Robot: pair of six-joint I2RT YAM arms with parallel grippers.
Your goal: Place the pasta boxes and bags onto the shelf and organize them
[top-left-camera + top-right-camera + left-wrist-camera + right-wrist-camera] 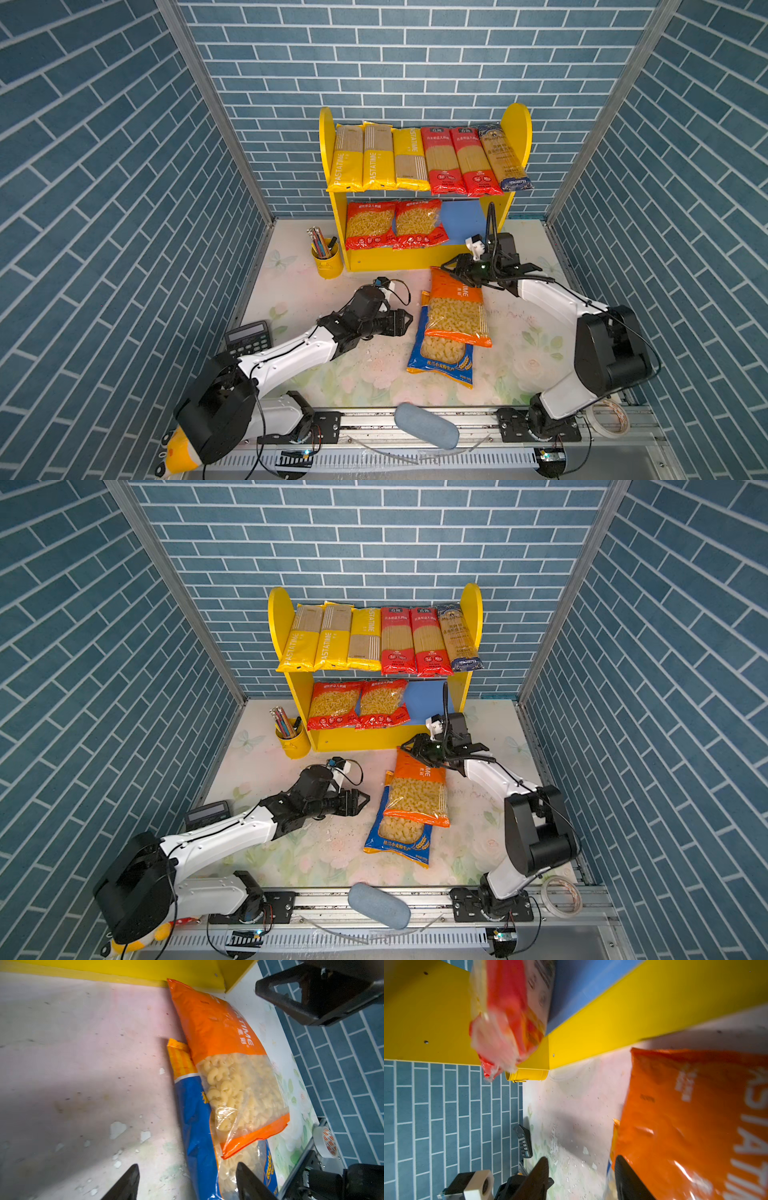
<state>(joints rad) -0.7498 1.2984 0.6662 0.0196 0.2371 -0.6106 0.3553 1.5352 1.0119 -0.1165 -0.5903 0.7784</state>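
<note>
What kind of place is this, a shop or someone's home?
Most likely neither: a staged robot test booth dressed as a shop corner. Brick-pattern walls sit in metal frames, a small shelf holds pasta packs, and the left arm and right arm are mounted on a metal rail.

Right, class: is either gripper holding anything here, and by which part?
Nothing is held. The right gripper stands open at the orange bag's top end, nothing between its jaws; the left gripper is open beside the blue bag.

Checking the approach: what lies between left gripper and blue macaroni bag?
Bare table only, from left gripper to blue macaroni bag; both top views show it.
</note>
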